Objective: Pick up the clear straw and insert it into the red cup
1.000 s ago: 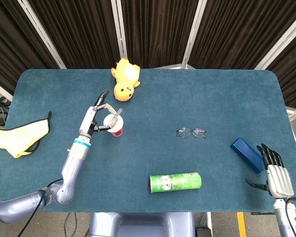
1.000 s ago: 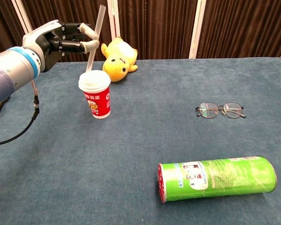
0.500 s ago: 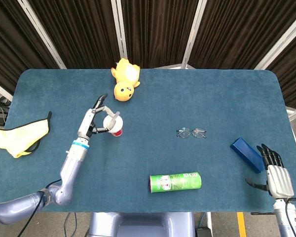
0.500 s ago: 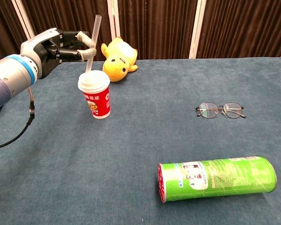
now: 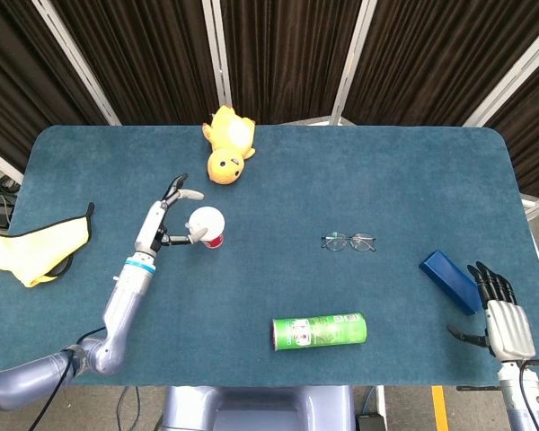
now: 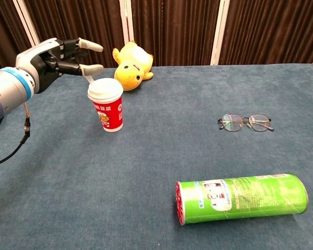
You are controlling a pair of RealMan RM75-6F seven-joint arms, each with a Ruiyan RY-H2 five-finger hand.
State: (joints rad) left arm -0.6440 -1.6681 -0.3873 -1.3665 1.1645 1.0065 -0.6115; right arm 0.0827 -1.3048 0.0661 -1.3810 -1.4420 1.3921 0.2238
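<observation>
Grey left hand has its fingers spread wide, holding nothing, just beside the red cup; the right hand rests with its fingers apart.

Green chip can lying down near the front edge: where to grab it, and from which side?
Probably mid-body of the green can, coming from above and straddling it front and back. It lies on its side, long axis left-right, nothing touching it, so the curved flanks are open.

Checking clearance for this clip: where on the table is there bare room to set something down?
Bare cloth lies between the red cup and glasses, and along the far edge right of the plush toy. It is crowded around the cup, where the left robot hand hovers.
</observation>
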